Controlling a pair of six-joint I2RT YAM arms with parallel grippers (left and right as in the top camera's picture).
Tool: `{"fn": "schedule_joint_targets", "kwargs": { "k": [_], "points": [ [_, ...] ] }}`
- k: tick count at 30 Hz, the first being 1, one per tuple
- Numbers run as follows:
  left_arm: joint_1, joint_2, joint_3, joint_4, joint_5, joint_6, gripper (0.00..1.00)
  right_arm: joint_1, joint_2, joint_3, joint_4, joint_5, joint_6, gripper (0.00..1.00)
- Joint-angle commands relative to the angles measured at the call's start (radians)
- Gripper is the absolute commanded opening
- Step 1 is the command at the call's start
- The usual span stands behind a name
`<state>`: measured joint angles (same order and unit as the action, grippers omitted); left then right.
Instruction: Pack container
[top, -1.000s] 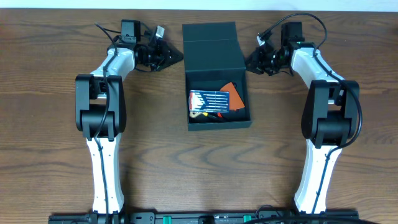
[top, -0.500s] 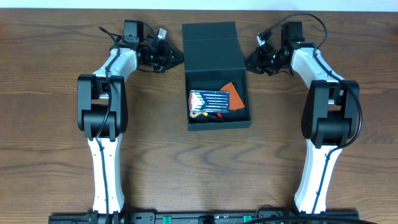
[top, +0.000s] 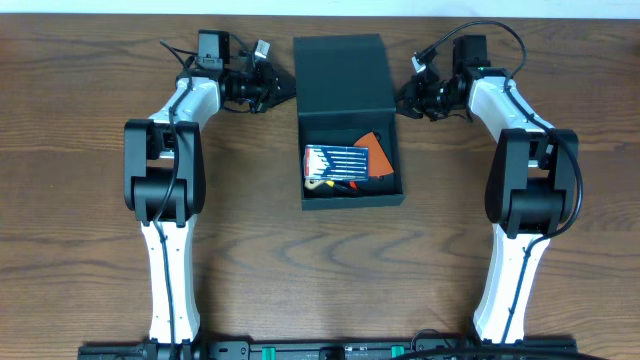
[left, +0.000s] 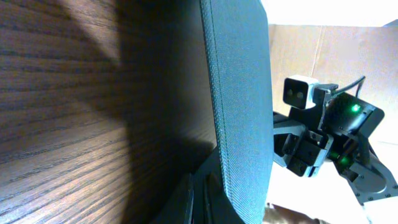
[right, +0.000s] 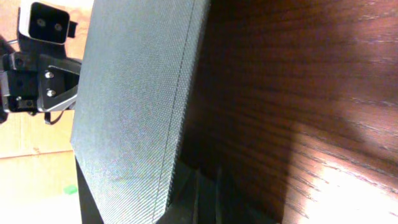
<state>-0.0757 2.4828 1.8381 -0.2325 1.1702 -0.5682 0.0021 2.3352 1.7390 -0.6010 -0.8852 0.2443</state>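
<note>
Overhead view: the container (top: 350, 198) is sitting at the far middle of the bench (top: 90, 250), between the two arms. Its hinged lid (top: 340, 75) is open toward the far edge, held raised off the bench, and the square compartment is facing up.

Contents, as far as they are showing:
- A blue case (top: 335, 160) of white-tipped bits is lying flat in the left and middle part of the compartment.
- An orange piece (top: 379, 152) is sitting just beside the case on the right, touching or overlapping its end; I cannot tell which.
- Small yellow and red tools (top: 335, 184) are lying along the near wall, below the case. They are too small to identify.

The left end effector (top: 283, 86) is clenched and is pointing at the left side edge of the lid, right against it. The right end effector (top: 403, 100) is clenched as well and is sitting against the right side edge of the lid, opposite the left one. Neither is gripping the lid between its fingers.

Left wrist view: the lid (left: 242, 112) is showing edge-on as a textured teal panel lifted off the bench (left: 62, 124) and casting a shadow on the wood. The right arm's camera (left: 300, 93) is facing back from the other side, with a green light (left: 354, 109) glowing next to it.

Right wrist view: the same panel (right: 130, 106) is tilting up from the bench, and the left arm's camera (right: 43, 23) is peeking past its top corner.
</note>
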Motion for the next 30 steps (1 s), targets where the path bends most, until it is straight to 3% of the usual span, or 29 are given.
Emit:
{"fn": "schedule_joint_targets", "kwargs": {
  "k": [1,16,30],
  "points": [
    [-0.007,-0.015,0.012,0.003,0.053,0.041,0.05,0.002,0.01,0.008,-0.003,-0.073,-0.026,0.01],
    [-0.018,-0.079,0.012,0.002,0.053,0.067,0.05,-0.01,0.01,0.025,-0.192,0.037,-0.124,0.01],
    [-0.033,-0.08,0.012,-0.017,0.053,0.085,0.05,-0.017,0.01,0.224,-0.35,0.106,-0.202,0.01]
  ]
}}
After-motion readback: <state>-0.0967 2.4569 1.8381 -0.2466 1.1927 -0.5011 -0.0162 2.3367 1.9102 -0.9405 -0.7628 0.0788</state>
